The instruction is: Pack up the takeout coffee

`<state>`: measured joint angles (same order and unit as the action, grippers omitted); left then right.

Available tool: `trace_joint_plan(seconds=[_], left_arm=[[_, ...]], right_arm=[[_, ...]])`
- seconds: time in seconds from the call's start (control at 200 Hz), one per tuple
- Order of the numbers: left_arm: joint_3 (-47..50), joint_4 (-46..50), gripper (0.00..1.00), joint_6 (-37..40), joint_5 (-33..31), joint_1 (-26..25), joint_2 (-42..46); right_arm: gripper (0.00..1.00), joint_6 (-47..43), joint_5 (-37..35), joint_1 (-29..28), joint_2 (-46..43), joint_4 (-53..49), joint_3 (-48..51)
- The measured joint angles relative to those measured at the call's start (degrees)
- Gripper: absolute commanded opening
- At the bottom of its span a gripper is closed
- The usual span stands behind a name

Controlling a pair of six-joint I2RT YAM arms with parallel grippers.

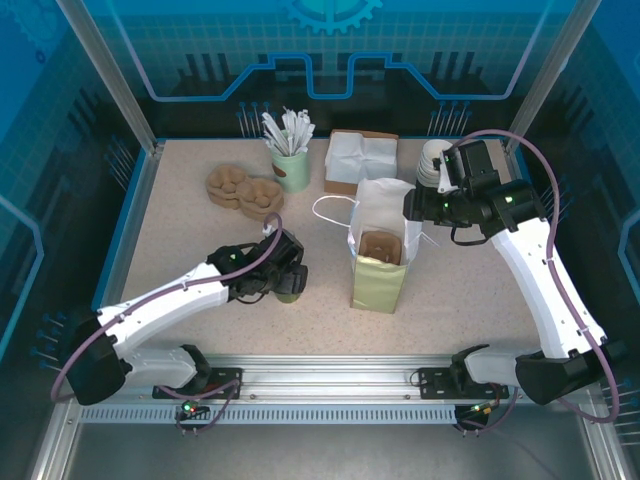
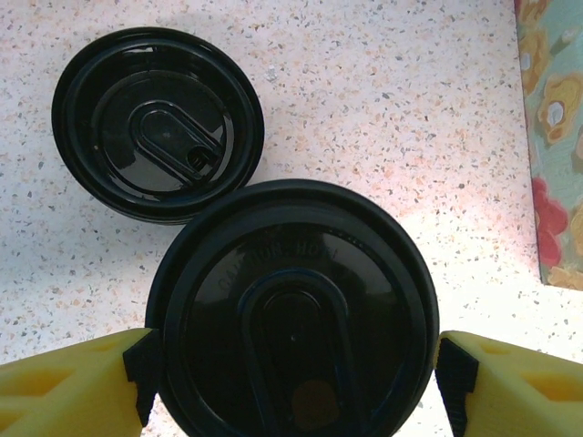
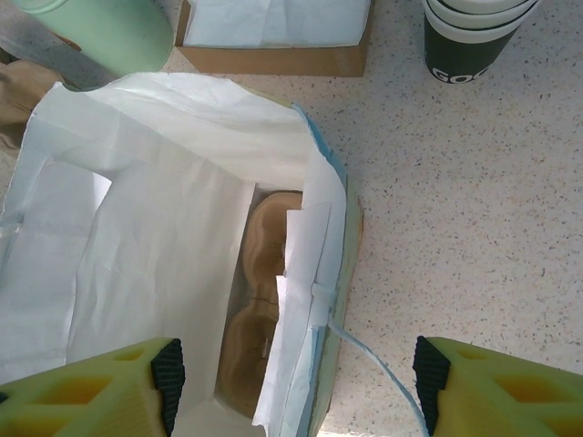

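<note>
Inspection: we are finding the takeout coffee (image 2: pixel 291 309) standing on the table (image 2: pixel 410 137), just beside a loose black lid (image 2: pixel 155 123) and between the left gripper's (image 2: pixel 296 378) fingers. We cannot tell whether they are clamping it. The right gripper (image 3: pixel 291 378) is hanging spread wide over the paper bag (image 3: pixel 164 228).

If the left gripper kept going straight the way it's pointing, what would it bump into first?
The black lid of the takeout coffee. The left gripper points down at it and straddles it, so the lid would likely be met first, though depth is unclear.
</note>
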<state>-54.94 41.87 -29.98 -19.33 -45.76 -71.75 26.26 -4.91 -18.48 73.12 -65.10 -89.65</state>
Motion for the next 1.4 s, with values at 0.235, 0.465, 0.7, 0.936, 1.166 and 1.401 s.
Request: trace_joint_plan(seconds=[0.235, 0.465, 0.7, 0.936, 1.166, 1.401], left_arm=[[-1.1, 1.2, 0.79, -0.2, -0.9, -0.2, -2.1], [-2.1, 1.8, 0.79, -0.2, -1.3, -0.3, -3.4], [-2.8, 2.4, 0.79, -1.2, -1.7, -0.6, -4.3], [-3.8, 3.3, 0.80, -1.6, -2.2, -0.7, -5.5], [-4.7, 4.2, 0.81, -1.7, -2.3, -0.9, -7.0], [-5.0, 4.3, 0.80, -1.7, -2.3, -0.9, -7.5]], right_arm=[[0.70, -0.4, 0.1, 0.0, 0.0, 0.0, 0.1], [0.70, -0.5, 0.7, 0.0, 0.0, 0.0, 0.2], [0.70, -0.5, 0.9, 0.0, 0.0, 0.0, 0.6], [0.70, -0.8, 0.9, 0.0, 0.0, 0.0, 0.6], [0.70, -0.9, 0.9, 0.0, 0.0, 0.0, 0.6], [0.71, -0.9, 0.9, 0.1, 0.0, 0.0, 0.6]])
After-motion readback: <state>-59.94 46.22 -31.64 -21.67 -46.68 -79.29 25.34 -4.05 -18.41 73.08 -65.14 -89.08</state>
